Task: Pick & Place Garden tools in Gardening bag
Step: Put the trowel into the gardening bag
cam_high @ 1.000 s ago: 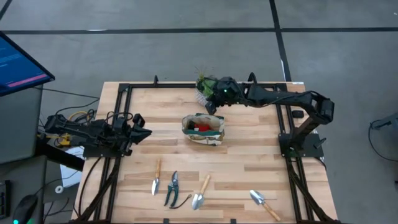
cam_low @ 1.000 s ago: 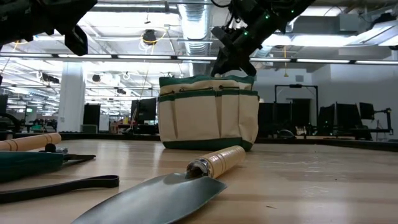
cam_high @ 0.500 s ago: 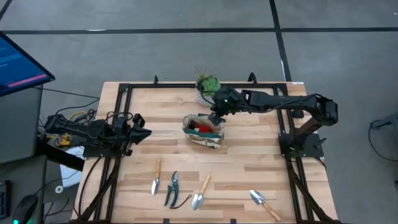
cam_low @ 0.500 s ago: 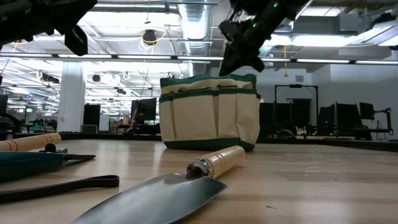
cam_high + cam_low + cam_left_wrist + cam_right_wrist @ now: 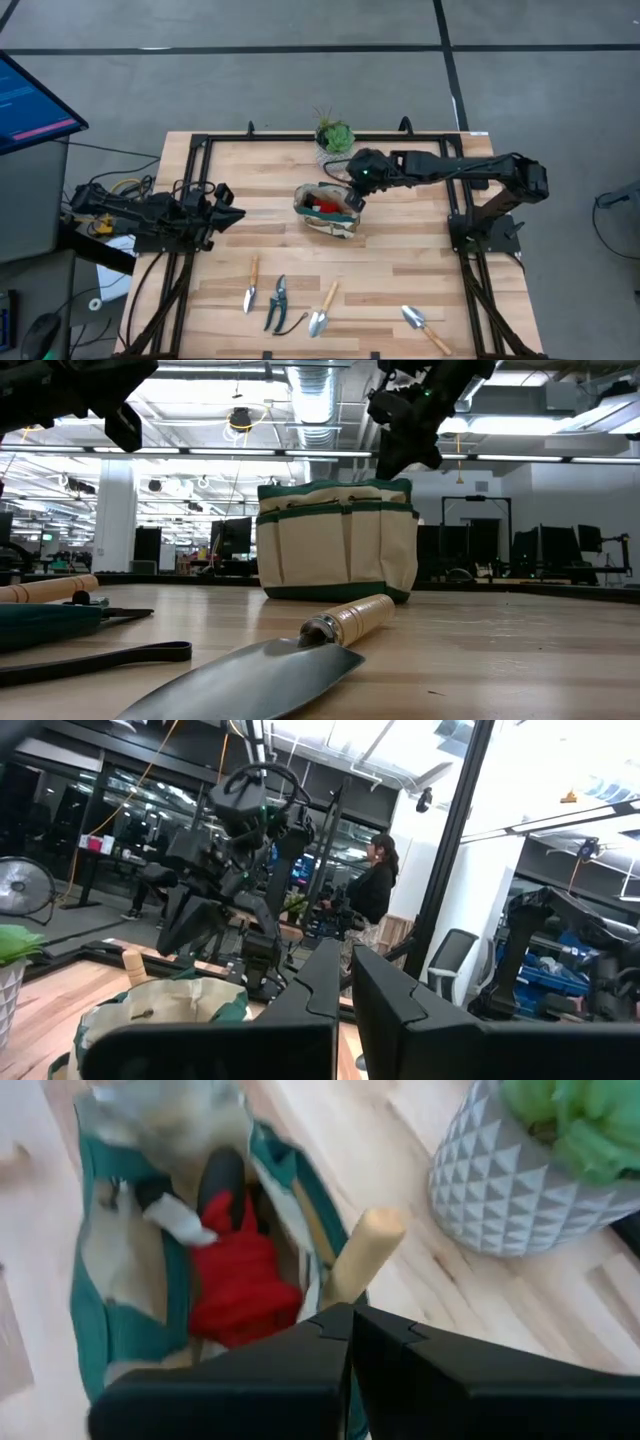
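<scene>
The beige gardening bag with green trim stands on its base mid-table; it also shows in the low view. Inside it lie a red item and a dark handle. A light wooden handle sticks up at its right end. My right gripper hovers shut just above that end, empty; in the low view it is clear of the rim. Three trowels and dark-handled shears lie flat near the front edge. My left gripper waits shut at the table's left.
A white patterned pot with a green plant stands at the far edge, just behind the bag and near my right arm; it also shows in the right wrist view. A black frame rail borders the table. Bare wood lies between the bag and the tools.
My right gripper has moved from beside the plant toward the near edge, over the bag's right end, then drifted a little to the right. It has stayed shut. The bag and the tools on the table have stayed in place.
</scene>
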`<action>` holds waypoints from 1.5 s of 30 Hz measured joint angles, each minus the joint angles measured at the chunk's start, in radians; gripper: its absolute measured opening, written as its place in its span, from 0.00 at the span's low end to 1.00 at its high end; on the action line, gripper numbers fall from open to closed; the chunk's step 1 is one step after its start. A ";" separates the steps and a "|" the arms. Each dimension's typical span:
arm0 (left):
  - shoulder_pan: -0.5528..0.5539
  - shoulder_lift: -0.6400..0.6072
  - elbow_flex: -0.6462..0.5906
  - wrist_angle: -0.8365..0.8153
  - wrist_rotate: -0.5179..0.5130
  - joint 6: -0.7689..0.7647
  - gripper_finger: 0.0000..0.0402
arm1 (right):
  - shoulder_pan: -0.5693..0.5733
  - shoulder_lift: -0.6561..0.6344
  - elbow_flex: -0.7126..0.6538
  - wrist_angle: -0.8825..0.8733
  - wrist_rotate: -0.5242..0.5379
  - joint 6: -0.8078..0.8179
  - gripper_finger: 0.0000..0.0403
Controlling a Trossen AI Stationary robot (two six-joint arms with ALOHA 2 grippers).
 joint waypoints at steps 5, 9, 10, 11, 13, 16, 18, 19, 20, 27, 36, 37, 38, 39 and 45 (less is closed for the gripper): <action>0.000 0.000 0.000 0.000 0.000 0.000 0.00 | 0.049 -0.047 0.000 -0.073 0.040 0.023 0.00; 0.000 0.000 0.000 0.000 0.000 0.000 0.00 | 0.101 -0.131 0.000 -0.214 -0.006 0.179 0.00; 0.000 0.000 0.000 0.000 0.000 0.000 0.00 | 0.119 -0.147 0.000 -0.253 -0.027 0.232 0.00; 0.000 0.000 0.000 0.000 0.000 0.000 0.00 | 0.141 -0.160 0.000 -0.285 -0.047 0.282 0.00; 0.000 0.000 0.000 0.000 0.000 0.000 0.00 | 0.193 -0.175 0.000 -0.347 -0.081 0.379 0.00; 0.000 0.000 0.000 0.000 0.000 0.000 0.00 | 0.288 -0.169 0.000 -0.445 -0.123 0.505 0.01; 0.000 0.000 0.000 0.000 0.000 0.000 0.00 | 0.353 -0.149 0.000 -0.511 -0.172 0.583 0.05; 0.000 0.000 0.000 0.000 0.000 0.000 0.00 | 0.386 -0.137 0.000 -0.540 -0.202 0.621 0.08; 0.000 0.000 0.000 0.000 0.000 0.000 0.00 | 0.420 -0.122 0.000 -0.563 -0.234 0.660 0.11; 0.000 0.000 0.000 0.000 0.000 0.000 0.00 | 0.640 -0.043 0.000 -0.580 -0.463 0.876 0.44; 0.000 0.000 0.000 0.000 0.000 0.000 0.00 | 0.751 -0.034 0.000 -0.418 -0.408 1.016 0.61; 0.000 0.000 0.000 0.000 0.000 0.000 0.00 | 0.730 -0.034 0.000 -0.385 -0.386 0.988 0.60; 0.000 0.000 0.000 0.000 0.000 0.000 0.00 | 0.707 -0.033 0.000 -0.349 -0.376 0.951 0.59; 0.000 0.000 0.000 0.000 0.000 0.000 0.00 | 0.682 -0.031 0.000 -0.315 -0.369 0.912 0.58; 0.000 0.000 0.000 0.000 0.000 0.000 0.00 | 0.596 -0.016 0.000 -0.214 -0.367 0.727 0.53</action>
